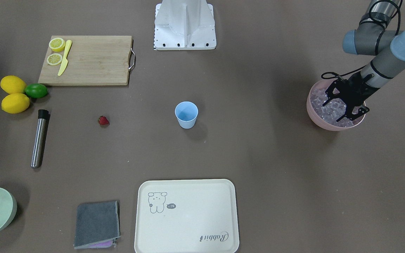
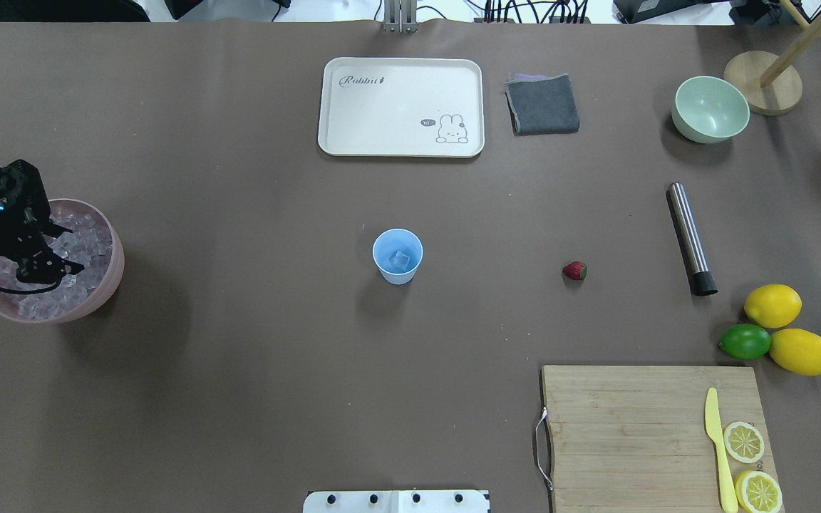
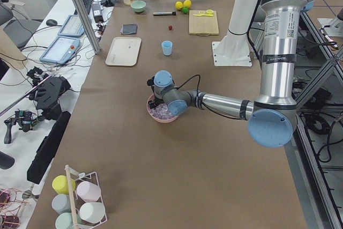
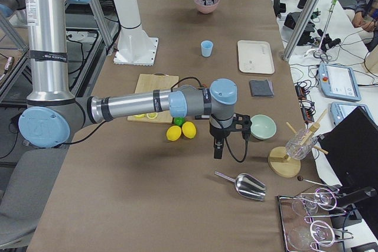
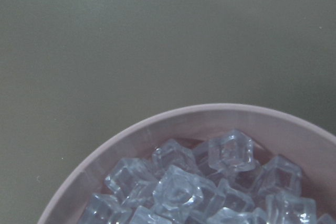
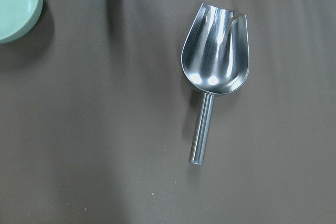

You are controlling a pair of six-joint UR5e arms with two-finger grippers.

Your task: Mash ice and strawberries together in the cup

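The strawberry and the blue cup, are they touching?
Apart. The overhead view shows the strawberry lying right of the cup, bare table between them.

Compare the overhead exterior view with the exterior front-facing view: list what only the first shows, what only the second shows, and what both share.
Only the overhead view: a clear ice cube inside the small light-blue plastic cup, and a round wooden stand base. Only the front-facing view: the left arm's grey links with blue joint caps. Both: the open left gripper at the pink bowl of ice cubes, the small red strawberry, the steel cylinder and the cream tray.
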